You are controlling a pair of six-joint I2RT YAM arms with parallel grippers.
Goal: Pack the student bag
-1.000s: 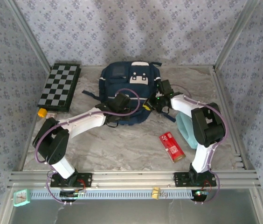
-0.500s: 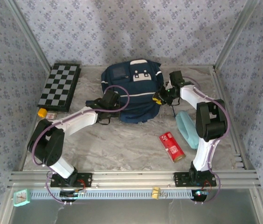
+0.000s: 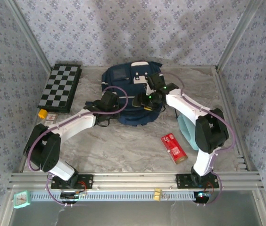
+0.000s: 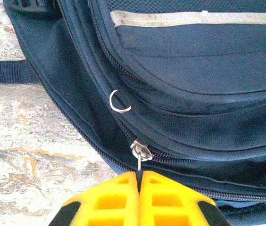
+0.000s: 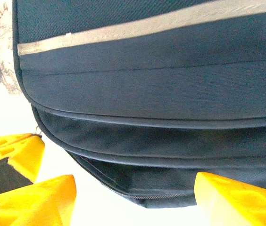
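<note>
My left gripper (image 4: pixel 138 176), at the near edge of the student bag (image 4: pixel 203 70), is clenched on the zipper pull (image 4: pixel 141 151). My right gripper (image 5: pixel 133 200), over the bag's front, stands spread and empty. Risk: the thin tab may slip free, or the unpinned bag may drag along. The tab's pinched end is hidden, and I cannot make out how far the zip is open.

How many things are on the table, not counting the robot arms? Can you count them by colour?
Navy blue: 1, the student bag
Black and grey: 1, the chessboard
Red: 1, the flat packet
Pale teal: 1, the pouch
Yellow: 1, the small thing by the chessboard
Whitish: 1, the small card beside it
Total: 6
</note>
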